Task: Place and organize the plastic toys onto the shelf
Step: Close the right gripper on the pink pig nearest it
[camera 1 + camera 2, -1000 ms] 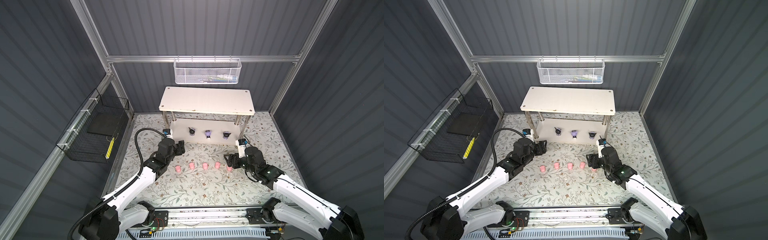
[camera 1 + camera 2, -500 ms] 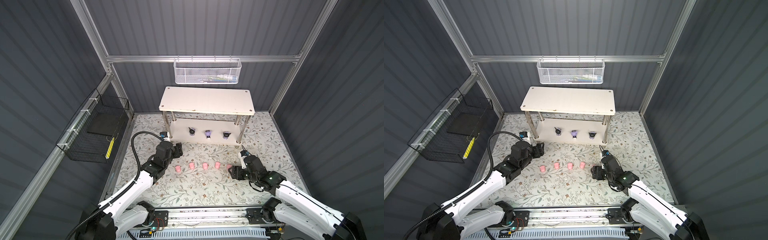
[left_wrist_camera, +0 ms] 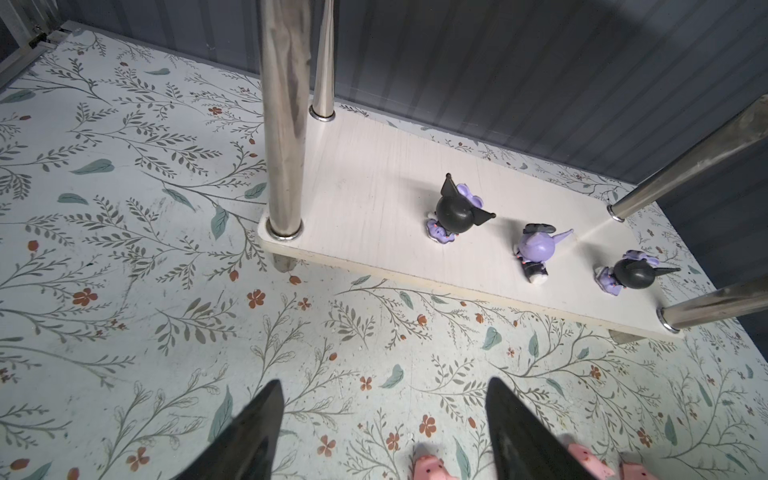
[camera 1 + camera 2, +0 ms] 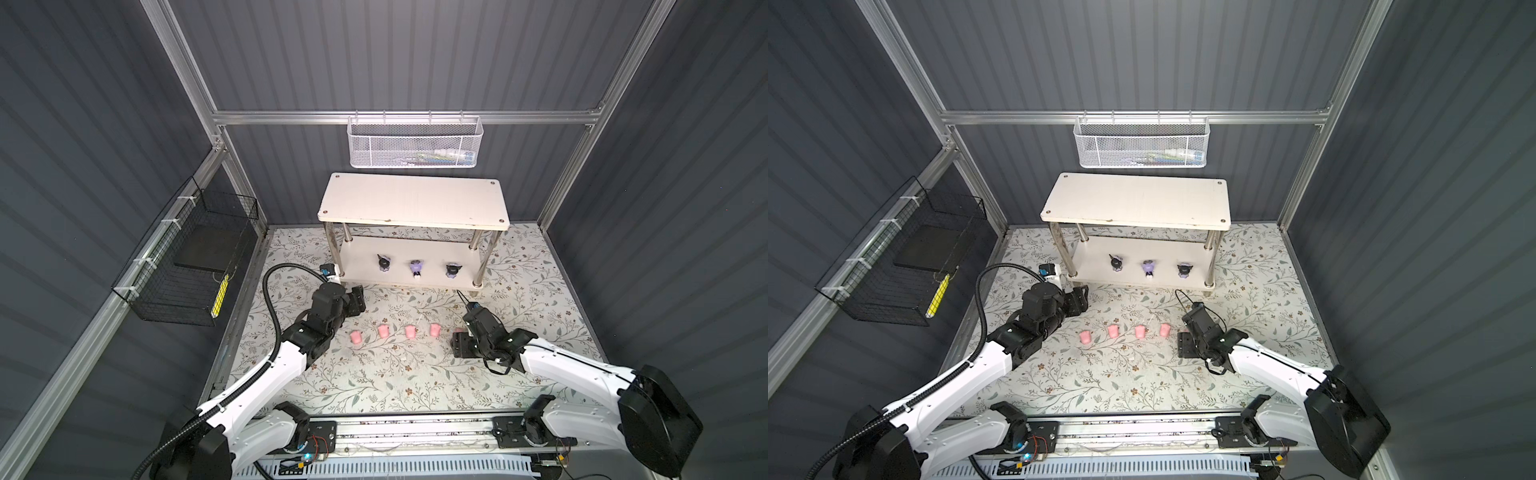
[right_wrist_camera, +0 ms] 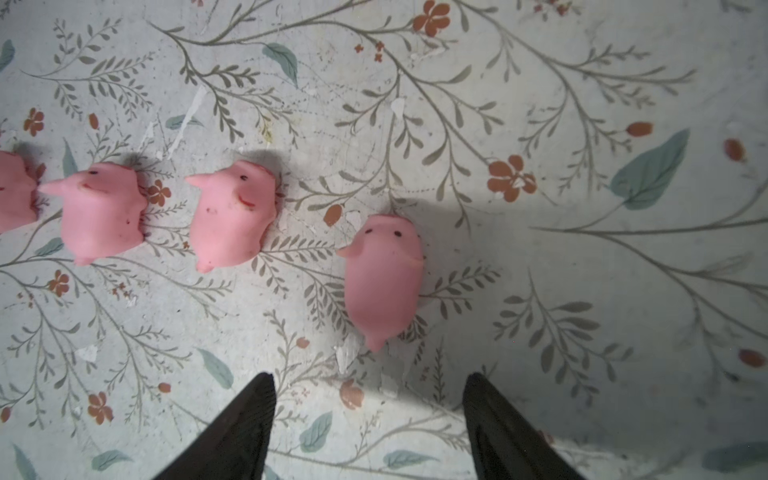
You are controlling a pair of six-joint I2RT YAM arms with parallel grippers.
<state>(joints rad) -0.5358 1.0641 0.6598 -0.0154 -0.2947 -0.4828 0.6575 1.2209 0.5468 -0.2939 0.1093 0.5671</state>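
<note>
Pink plastic pig figurine (image 5: 384, 278) sits on the flowered desk (image 5: 582, 83), just ahead of my right hand (image 5: 369, 378), spread and empty. I should straddle its body squarely, close gently, then carry it to the white two-tier shelf (image 4: 415, 208).

The floral mat (image 4: 374, 374) carries the shelf (image 4: 415, 203) and pink pigs (image 4: 409, 331).

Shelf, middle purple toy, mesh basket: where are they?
shelf (image 4: 415, 203): in a top view, bare top board.
middle purple toy (image 3: 538, 249): left wrist view, its lavender head.
mesh basket (image 4: 411, 145): in a top view, front wall.
</note>
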